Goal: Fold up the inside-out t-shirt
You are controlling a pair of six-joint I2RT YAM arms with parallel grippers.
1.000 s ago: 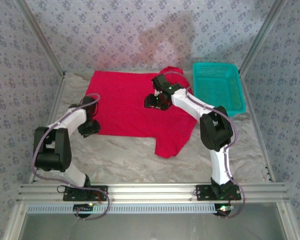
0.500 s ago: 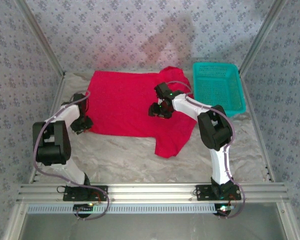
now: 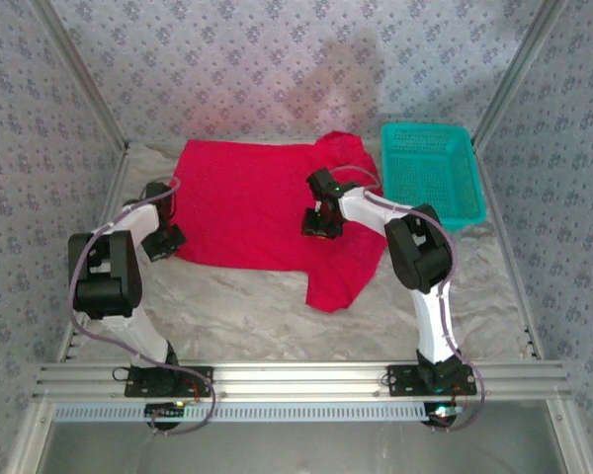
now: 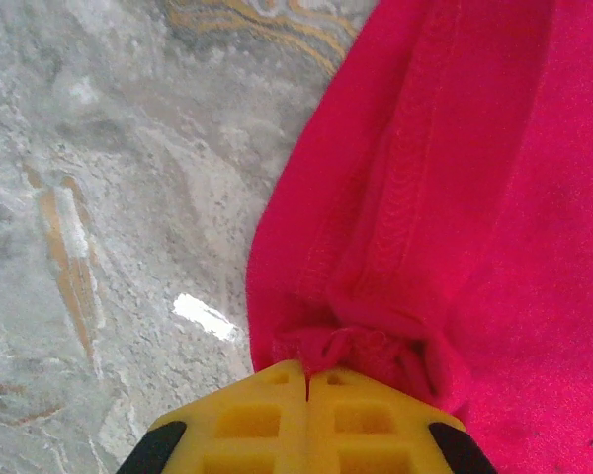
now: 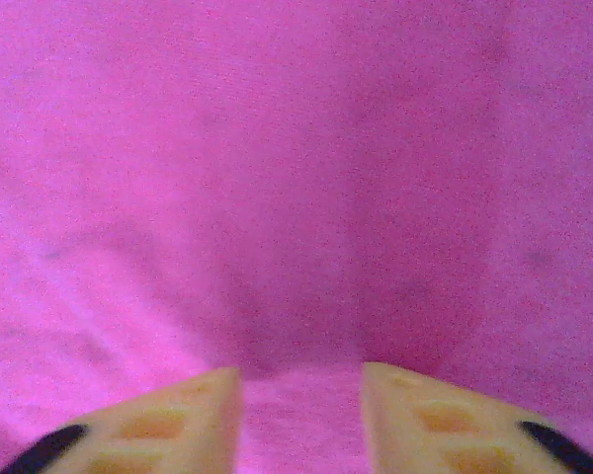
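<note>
The t-shirt [image 3: 247, 202] lies spread open on the desk [image 3: 237, 306], to the left of the teal mesh basket [image 3: 420, 126] and just beside it; one sleeve [image 3: 331, 286] points toward the arms and the other reaches the far side near the basket. I see no fold in it yet; the cloth looks like one flat layer with only small wrinkles, so I judge the task to be at its beginning, with the first fold prepared and all the folding left to do.

The left gripper [image 4: 306, 373] is at the left border of the shirt, where the stitched hem [image 4: 405, 197] runs; its jaws are clenched together on a small bunch of this hem, and the cloth is gathered in wrinkles just above them.

The right gripper [image 5: 301, 380] stands on the middle of the shirt, toward its right part in the top view; its jaws are partly apart, both resting on the cloth, with a soft darker ridge of cloth going up from the gap; whether they already pinch this ridge, I cannot tell.
</note>
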